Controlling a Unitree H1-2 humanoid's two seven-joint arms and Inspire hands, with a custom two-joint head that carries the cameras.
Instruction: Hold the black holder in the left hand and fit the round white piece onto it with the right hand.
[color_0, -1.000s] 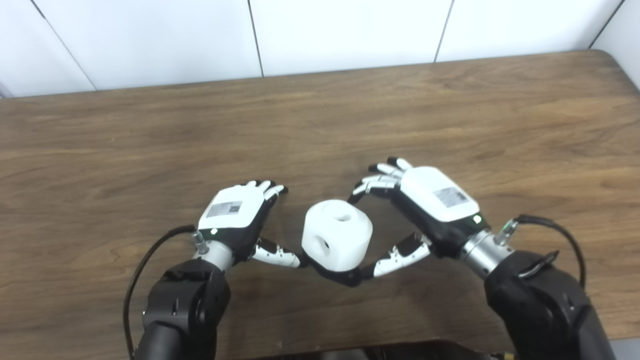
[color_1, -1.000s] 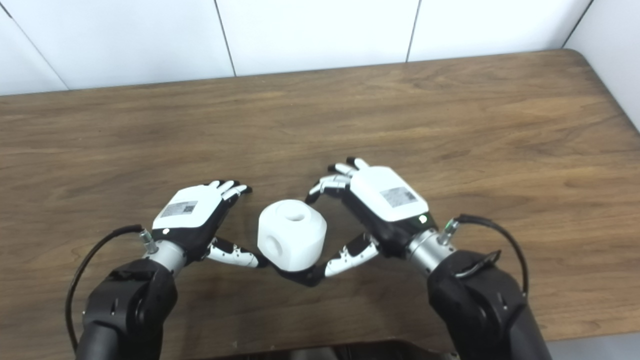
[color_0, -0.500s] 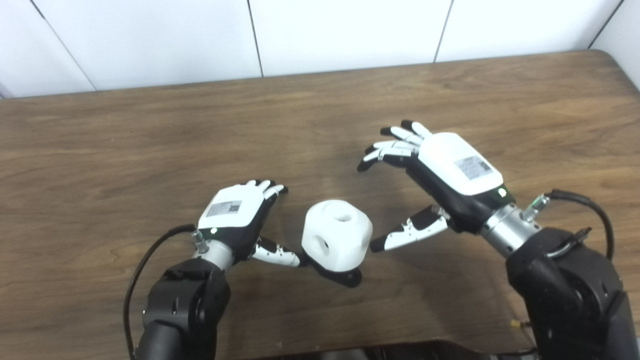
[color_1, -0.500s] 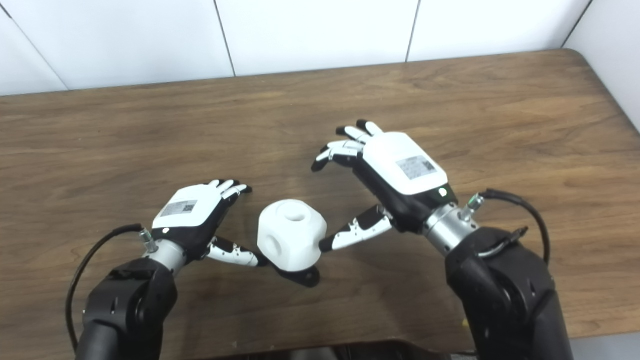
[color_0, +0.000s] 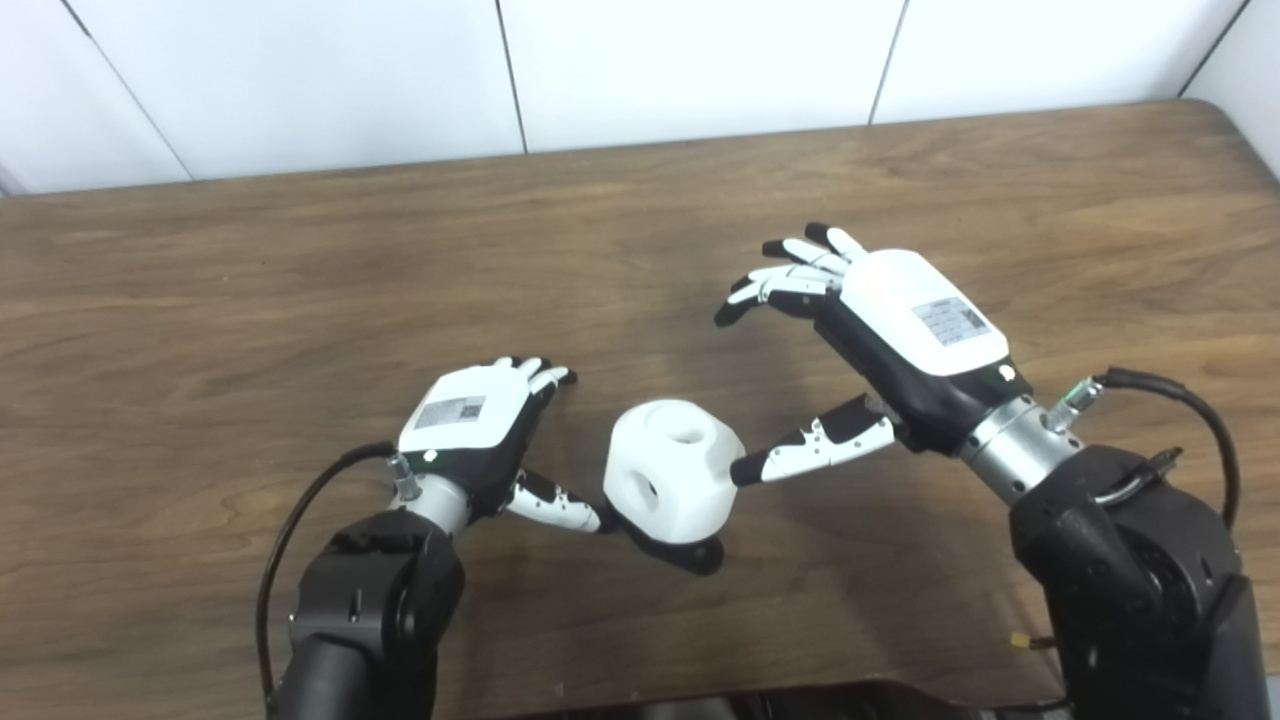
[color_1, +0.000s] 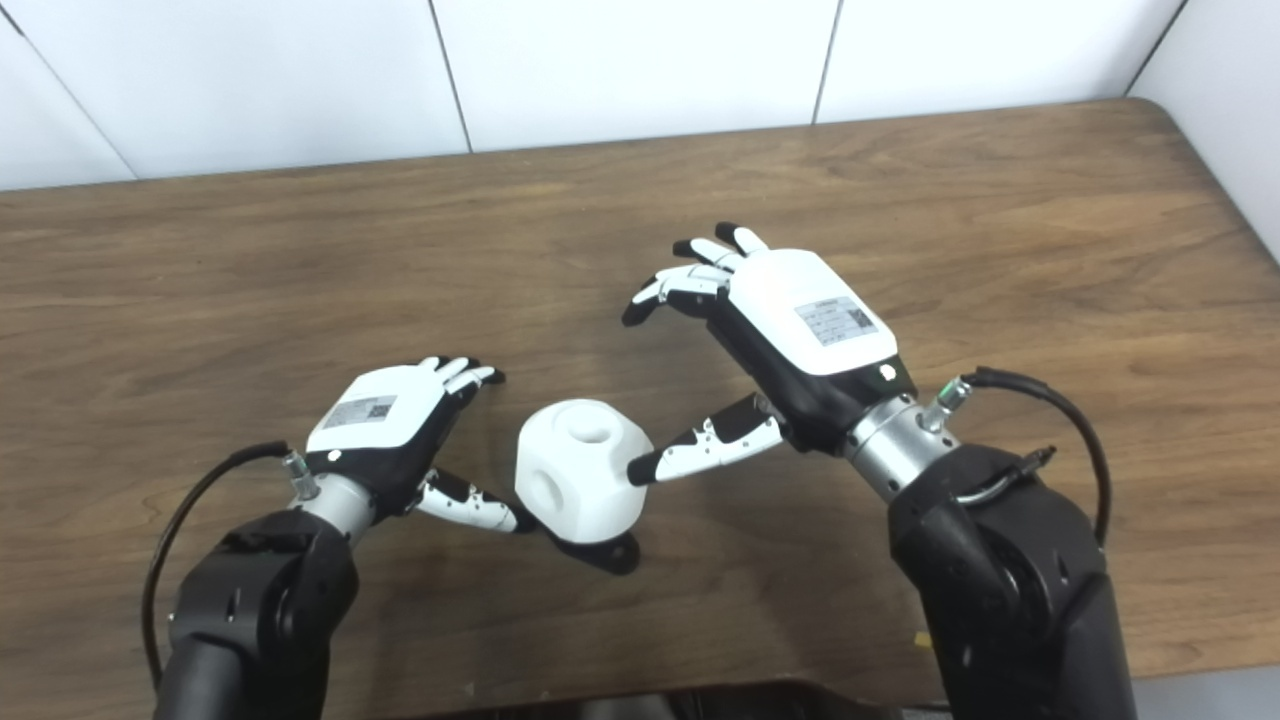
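Right now, what I see from my station:
White piece: the rounded white plastic block with round holes (color_0: 674, 484) sits on top of the black holder base (color_0: 688, 551), which rests on the brown wooden table (color_0: 300, 280) near its front edge, between my two hands.
Black holder: only its dark rim shows under the white block, at the block's near side.
Left hand (color_0: 470, 430): palm down just left of the block, fingers spread and holding nothing; its thumb reaches to the block's lower left, at the holder's edge, though I cannot tell whether it touches.
Right hand (color_1: 790, 340): raised above the table to the right of the block, fingers curled loosely and apart, empty; I see its thumb tip at the block's right upper side, seemingly touching it.
Background: white panelled wall (color_0: 700, 60) behind the table.
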